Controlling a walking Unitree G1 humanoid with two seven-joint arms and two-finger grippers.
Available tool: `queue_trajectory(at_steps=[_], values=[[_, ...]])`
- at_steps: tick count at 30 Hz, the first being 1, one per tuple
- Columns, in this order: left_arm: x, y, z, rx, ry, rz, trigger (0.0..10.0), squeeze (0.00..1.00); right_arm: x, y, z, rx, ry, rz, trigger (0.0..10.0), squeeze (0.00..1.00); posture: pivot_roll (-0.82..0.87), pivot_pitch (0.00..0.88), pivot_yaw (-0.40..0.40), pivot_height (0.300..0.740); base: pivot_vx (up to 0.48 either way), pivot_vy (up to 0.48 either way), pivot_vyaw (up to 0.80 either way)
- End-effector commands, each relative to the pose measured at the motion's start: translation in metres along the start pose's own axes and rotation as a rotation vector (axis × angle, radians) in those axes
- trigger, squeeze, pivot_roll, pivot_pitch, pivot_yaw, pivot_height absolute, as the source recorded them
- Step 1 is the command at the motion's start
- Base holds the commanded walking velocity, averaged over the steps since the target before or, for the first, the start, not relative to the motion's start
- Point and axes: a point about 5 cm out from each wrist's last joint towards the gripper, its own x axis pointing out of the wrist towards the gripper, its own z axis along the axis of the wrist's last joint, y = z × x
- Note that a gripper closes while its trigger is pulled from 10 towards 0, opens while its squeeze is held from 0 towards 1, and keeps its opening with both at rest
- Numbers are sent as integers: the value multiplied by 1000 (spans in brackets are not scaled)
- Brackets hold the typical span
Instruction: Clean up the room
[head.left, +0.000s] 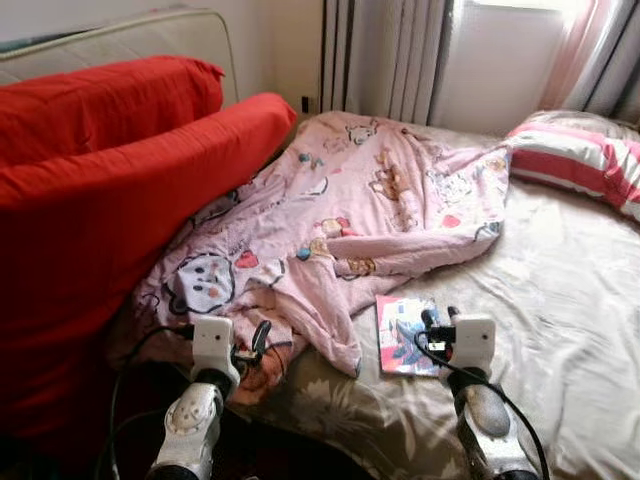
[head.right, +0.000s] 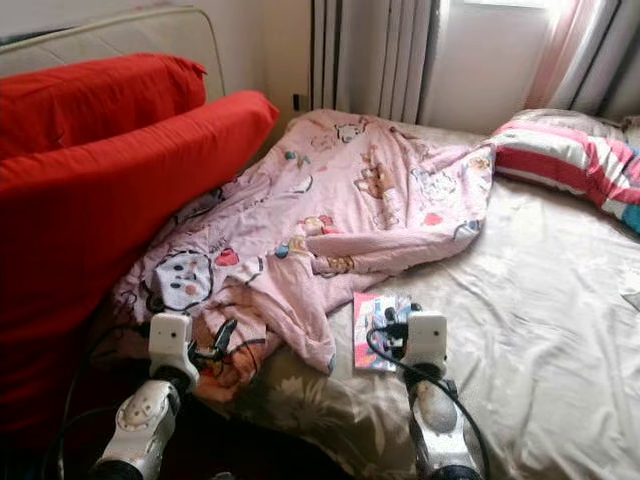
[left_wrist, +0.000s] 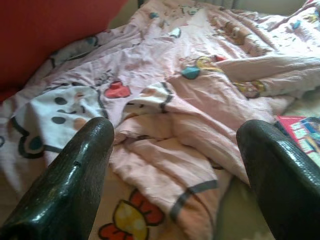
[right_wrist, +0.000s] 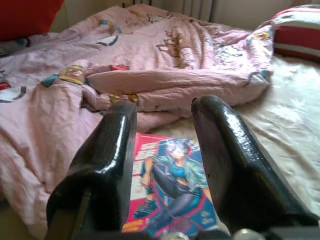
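Quilt: a rumpled pink cotton quilt printed with cartoon cats and bears (head.left: 350, 215) lies in soft folds across the middle of the bed, its near corner trailing down toward 7 o'clock.
Sheet: a beige, faintly flowered bed sheet (head.left: 560, 300) shows creased from 3 to 5 o'clock.
Comic book: a thin, flat, glossy comic book with a red-and-blue cover (head.left: 403, 333) lies on the sheet at 5 o'clock, just beside the quilt's lower edge; its right edge is partly hidden behind the right gripper.
Cushions: two long, plump red fabric cushions (head.left: 110, 190) lean at 9 to 10 o'clock, their left ends cut off by the frame.
Pillow: a pink-and-white striped pillow (head.left: 575, 160) sits at 2 o'clock, partly cut off at the frame edge.
Backdrop: grey pleated curtains (head.left: 385, 60) hang at 12 o'clock; the window beside them is washed out by glare.
Left gripper: the left gripper (left_wrist: 175, 175) hovers over the quilt's near corner, its shiny black fingers (left_wrist: 65, 185) spread wide and empty.
Right gripper: the right gripper (right_wrist: 165, 165) hangs well above the comic book with a narrow gap between its fingers, gripping nothing; it does not touch the cover.
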Motion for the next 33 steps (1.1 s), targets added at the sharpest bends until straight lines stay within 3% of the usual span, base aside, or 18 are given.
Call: queue_trajectory(at_steps=[1, 26, 33], values=[[1, -1, 1, -1, 0, -4, 10000, 0, -1, 0, -2, 3, 6, -1, 10000, 0, -7, 86, 20, 603, 277, 0, 0], [1, -1, 1, 1, 1, -10, 10000, 0, -1, -2, -4, 40, 27, -23, 10000, 0, -8, 79, 24, 603, 290, 0, 0], [1, -3, 1, 0, -7, -16, 10000, 0, -1, 0, -7, 24, 59, -2, 10000, 0, -10, 70, 27, 603, 0, 0, 0]])
